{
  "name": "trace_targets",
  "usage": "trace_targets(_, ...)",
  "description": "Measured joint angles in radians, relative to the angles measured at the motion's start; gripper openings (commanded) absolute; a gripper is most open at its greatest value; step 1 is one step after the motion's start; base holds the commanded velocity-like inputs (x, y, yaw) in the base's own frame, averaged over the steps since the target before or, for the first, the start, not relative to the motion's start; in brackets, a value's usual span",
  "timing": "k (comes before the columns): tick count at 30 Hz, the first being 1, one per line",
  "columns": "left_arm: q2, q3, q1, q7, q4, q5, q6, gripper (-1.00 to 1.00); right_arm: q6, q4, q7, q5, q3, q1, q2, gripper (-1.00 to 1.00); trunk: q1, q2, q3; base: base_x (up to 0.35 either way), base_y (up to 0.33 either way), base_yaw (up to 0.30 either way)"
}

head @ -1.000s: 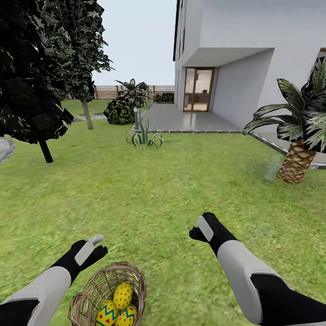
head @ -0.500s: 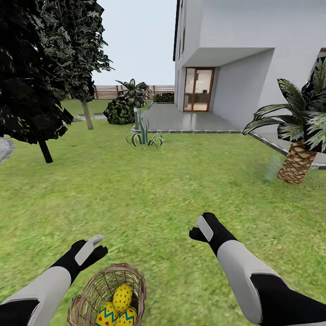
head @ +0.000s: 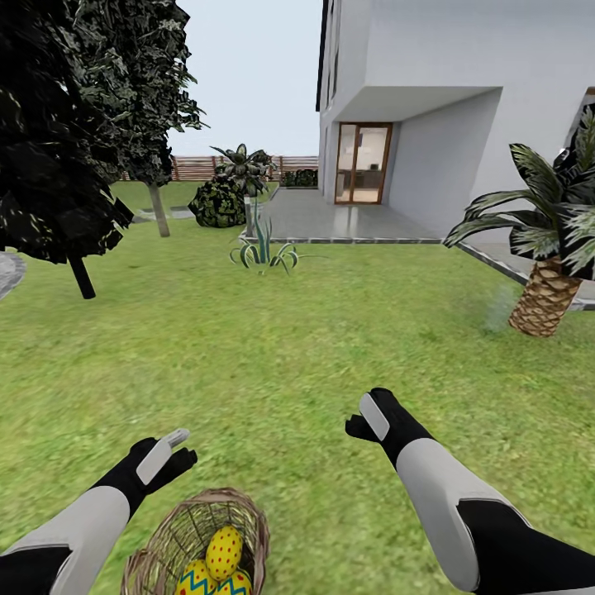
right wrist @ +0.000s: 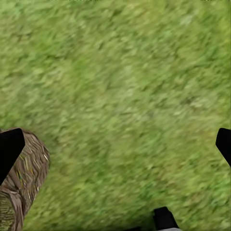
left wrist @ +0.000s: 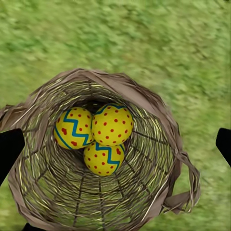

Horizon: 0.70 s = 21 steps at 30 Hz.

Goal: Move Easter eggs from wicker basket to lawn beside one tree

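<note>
The wicker basket [head: 169, 537] stands on the lawn [head: 273, 355] at the bottom of the head view, just in front of my left arm. Three yellow Easter eggs with red dots lie in it: a dotted one [left wrist: 112, 125] on top, and two with blue zigzags [left wrist: 72, 127] [left wrist: 103, 159]. My left gripper [left wrist: 117, 147] hangs open above the basket's mouth, its fingertips [left wrist: 9, 149] wide apart. My right gripper [head: 368, 417] is open over bare grass to the right, with the basket's rim [right wrist: 26, 173] at the edge of its view. The pale-trunked tree [head: 157, 208] stands far back left.
A thin dark-trunked tree [head: 81, 277] with heavy foliage is at the left, and a palm [head: 544, 304] at the right. A spiky plant [head: 263, 252] and a bush [head: 219, 202] edge the grey patio [head: 330, 219] by the house. Open grass lies between.
The whole head view has shifted slightly, so the basket sits a little lower in the picture. Both arms hold the same pose and the eggs lie as before.
</note>
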Motion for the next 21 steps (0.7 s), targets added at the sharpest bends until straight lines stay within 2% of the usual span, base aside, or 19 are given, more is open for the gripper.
trace_targets(21, 0.0, 0.001, 0.0, 0.004, 0.001, 0.002, 0.001, 1.0, 0.0, 0.0, 0.0, 0.0, 0.0, 0.0, 0.0, 1.0, 0.0, 0.0, 0.0, 0.004, 0.002, 0.0)
